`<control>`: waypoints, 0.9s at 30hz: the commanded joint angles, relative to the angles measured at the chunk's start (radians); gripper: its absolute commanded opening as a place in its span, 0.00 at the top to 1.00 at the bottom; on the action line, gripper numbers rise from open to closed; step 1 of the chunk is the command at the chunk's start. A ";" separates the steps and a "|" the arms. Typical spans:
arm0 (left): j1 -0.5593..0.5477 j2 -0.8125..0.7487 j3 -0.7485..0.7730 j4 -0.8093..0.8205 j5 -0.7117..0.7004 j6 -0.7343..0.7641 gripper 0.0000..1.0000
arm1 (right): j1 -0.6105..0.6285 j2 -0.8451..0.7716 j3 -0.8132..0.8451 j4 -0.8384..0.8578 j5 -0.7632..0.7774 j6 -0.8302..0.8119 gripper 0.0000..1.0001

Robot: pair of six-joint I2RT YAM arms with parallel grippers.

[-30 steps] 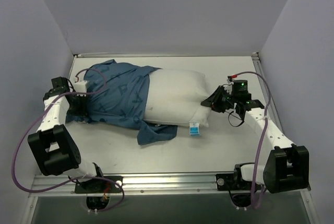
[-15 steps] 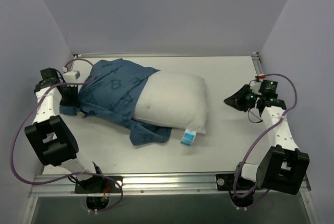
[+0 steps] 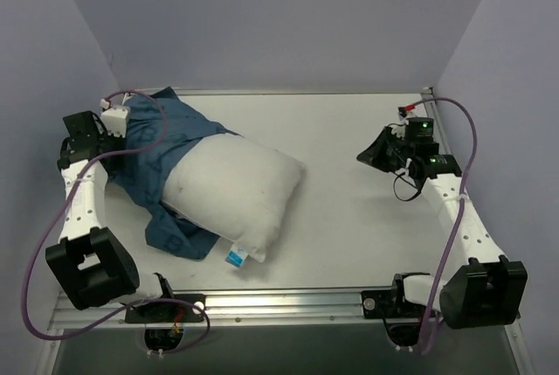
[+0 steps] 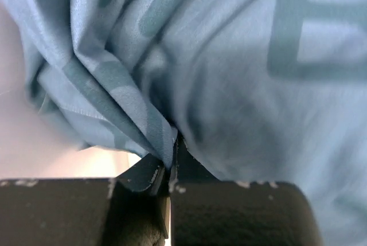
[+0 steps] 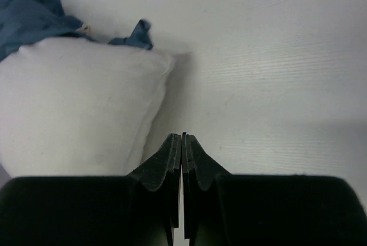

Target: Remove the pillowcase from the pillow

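My left end effector (image 4: 170, 168) clamps the pillowcase (image 4: 229, 74) mid-strip; my right end effector (image 5: 182, 148), pinched together empty, should next pin the pillow (image 3: 231, 196).

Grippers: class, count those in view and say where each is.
2. Left gripper at the far left, shut on the pillowcase; right gripper at the right, shut, empty, apart from the pillow.

**Arms: left clamped on cloth, right closed on nothing**

left tool (image 4: 172, 164): jaws pressed together, with a fold of the pillowcase (image 4: 229, 57) pinched between the tips. left arm (image 3: 83, 191) runs from its base up the pillow's (image 3: 231, 196) left side, wrist bent in toward it. right tool (image 5: 182, 143): jaws together, nothing between them, well apart from the pillow on its right, tips pointing at it. right arm (image 3: 458, 213) stretched away from its base.
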 commanded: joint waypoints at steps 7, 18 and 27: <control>-0.154 -0.104 0.051 -0.092 0.192 -0.046 0.98 | 0.648 0.283 0.408 -0.028 0.362 -0.184 0.42; -0.211 -0.133 0.013 -0.088 0.161 -0.056 0.98 | 0.937 0.754 0.827 -0.320 0.645 -0.347 0.02; -0.210 -0.134 0.027 -0.069 0.095 -0.078 0.98 | 0.919 0.902 0.664 -0.359 0.792 -0.288 0.00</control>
